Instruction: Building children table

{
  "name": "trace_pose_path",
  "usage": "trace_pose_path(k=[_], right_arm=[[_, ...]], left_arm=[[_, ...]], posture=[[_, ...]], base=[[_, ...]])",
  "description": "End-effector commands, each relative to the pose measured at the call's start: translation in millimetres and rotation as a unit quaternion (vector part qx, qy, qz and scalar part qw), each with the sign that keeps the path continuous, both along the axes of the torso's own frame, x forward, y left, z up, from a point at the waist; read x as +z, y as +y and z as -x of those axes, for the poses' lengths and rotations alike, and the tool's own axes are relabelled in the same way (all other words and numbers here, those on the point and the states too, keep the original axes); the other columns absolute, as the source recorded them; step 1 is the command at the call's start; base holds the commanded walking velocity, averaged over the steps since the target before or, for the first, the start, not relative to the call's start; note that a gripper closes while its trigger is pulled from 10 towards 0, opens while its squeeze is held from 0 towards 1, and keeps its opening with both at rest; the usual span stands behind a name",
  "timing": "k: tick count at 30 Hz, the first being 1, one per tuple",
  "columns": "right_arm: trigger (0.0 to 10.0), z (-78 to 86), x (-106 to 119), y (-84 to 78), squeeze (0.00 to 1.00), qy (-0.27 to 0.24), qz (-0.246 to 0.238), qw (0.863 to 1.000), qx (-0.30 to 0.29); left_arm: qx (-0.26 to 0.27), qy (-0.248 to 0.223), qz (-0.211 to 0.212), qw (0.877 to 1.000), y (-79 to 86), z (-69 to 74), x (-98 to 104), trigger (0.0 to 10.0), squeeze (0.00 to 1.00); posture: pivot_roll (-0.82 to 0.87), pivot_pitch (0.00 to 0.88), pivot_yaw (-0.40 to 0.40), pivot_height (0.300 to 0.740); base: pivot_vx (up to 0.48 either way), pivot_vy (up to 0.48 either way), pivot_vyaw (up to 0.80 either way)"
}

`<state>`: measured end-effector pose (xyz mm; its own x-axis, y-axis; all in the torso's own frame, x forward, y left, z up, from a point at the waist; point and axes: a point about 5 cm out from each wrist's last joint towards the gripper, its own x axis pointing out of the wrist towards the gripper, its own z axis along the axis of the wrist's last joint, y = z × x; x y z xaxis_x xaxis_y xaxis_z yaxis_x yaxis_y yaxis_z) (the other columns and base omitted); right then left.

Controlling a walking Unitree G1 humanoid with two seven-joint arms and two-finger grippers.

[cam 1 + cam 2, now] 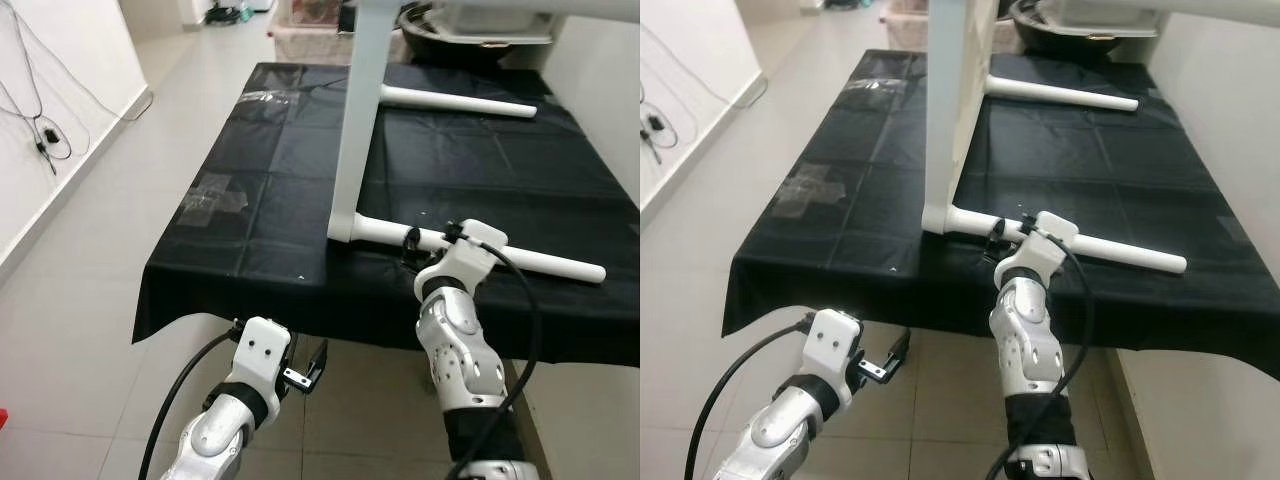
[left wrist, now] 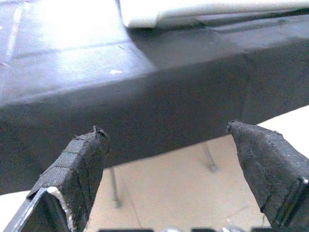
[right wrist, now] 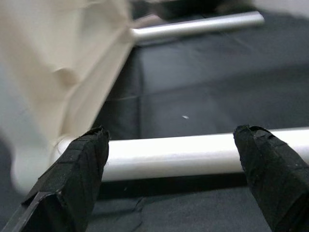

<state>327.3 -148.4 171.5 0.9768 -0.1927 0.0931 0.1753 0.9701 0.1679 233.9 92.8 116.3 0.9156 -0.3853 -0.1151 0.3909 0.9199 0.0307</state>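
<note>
1. The right gripper (image 3: pixel 169 159) is up at the near edge of the table, its two black fingers (image 3: pixel 72 179) spread wide apart, both on the same side of the near leg (image 3: pixel 183 154) without clearly touching it.
2. In the head views the right gripper (image 1: pixel 432 240) sits right over that leg, close to where the leg joins the tabletop.
3. The left gripper (image 2: pixel 178 164) is in front of the table edge, near the hanging cloth, with its fingers (image 2: pixel 77 164) spread and nothing between them.
4. From the head view the left gripper (image 1: pixel 305 365) is about level with the table edge, just in front of the cloth.
5. The white tabletop (image 1: pixel 358 110) of the children's table stands on its edge, upright on the black cloth (image 1: pixel 280 190).
6. The near leg (image 1: pixel 540 262) lies level along the cloth, running from the lower corner of the tabletop towards the robot's right.
7. A far leg (image 1: pixel 460 101) juts out the same way, further back on the cloth.
8. A taped patch (image 1: pixel 212 198) marks the cloth to the left of the tabletop.
9. Cables (image 1: pixel 40 140) hang on the white wall at the left.
</note>
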Motion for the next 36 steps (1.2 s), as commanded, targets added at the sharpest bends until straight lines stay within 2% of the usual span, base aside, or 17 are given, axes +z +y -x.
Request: trace_pose_path(k=[1, 2, 5, 7, 16, 29, 35, 36], right_arm=[[10.0, 5.1, -3, 3.4, 0.0, -0.008, 0.034, 0.999, 0.018], [10.0, 5.1, -3, 3.4, 0.0, -0.008, 0.034, 0.999, 0.018], [10.0, 16.7, -14, 6.4, 0.0, -0.02, 0.101, 0.993, 0.06], [10.0, 19.3, -18, 7.2, 0.0, -0.019, 0.118, 0.99, 0.07], [10.0, 23.4, -30, 9.1, 0.0, -0.011, 0.144, 0.985, 0.091], [10.0, 23.4, -35, 7.2, 0.0, -0.007, 0.147, 0.985, 0.094], [10.0, 24.1, -34, 5.7, 0.0, -0.012, 0.151, 0.985, 0.085], [10.0, 24.0, -32, 4.9, 0.0, -0.017, 0.168, 0.983, 0.073]], left_arm=[[0.001, 0.006, -0.009, 1.0, 0.4, 1.9, -6, 10.0, 0.0], [0.001, 0.006, -0.009, 1.0, 0.4, 1.9, -6, 10.0, 0.0], [0.008, 0.003, -0.007, 1.0, 1.0, 0.8, -6, 10.0, 0.0], [0.008, 0.002, -0.005, 1.0, 0.9, 0.5, -6, 10.0, 0.0], [0.009, 0.0, -0.001, 1.0, 1.7, -2.1, -7, 10.0, 0.0], [0.011, 0.002, 0.009, 1.0, 1.9, -3.8, -9, 10.0, 0.0], [0.007, 0.006, 0.018, 1.0, 1.8, -3.3, -9, 10.0, 0.0], [0.008, 0.005, 0.018, 1.0, 1.9, -3.2, -9, 10.0, 0.0]], posture=[[0.08, 0.107, -0.029, 0.74], [0.08, 0.107, -0.029, 0.74], [0.07, 0.103, -0.03, 0.74], [0.07, 0.099, -0.032, 0.74], [0.07, 0.082, -0.033, 0.74], [0.06, 0.069, -0.036, 0.74], [0.07, 0.062, -0.033, 0.74], [0.07, 0.062, -0.034, 0.74]], base=[[0.0, 0.0, 0.0], [0.0, 0.0, 0.0], [0.0, 0.0, 0.0], [0.0, -0.126, 0.0], [0.19, -0.333, 0.0], [0.367, -0.302, 0.0], [0.056, 0.0, 0.0], [0.0, 0.0, 0.0]])
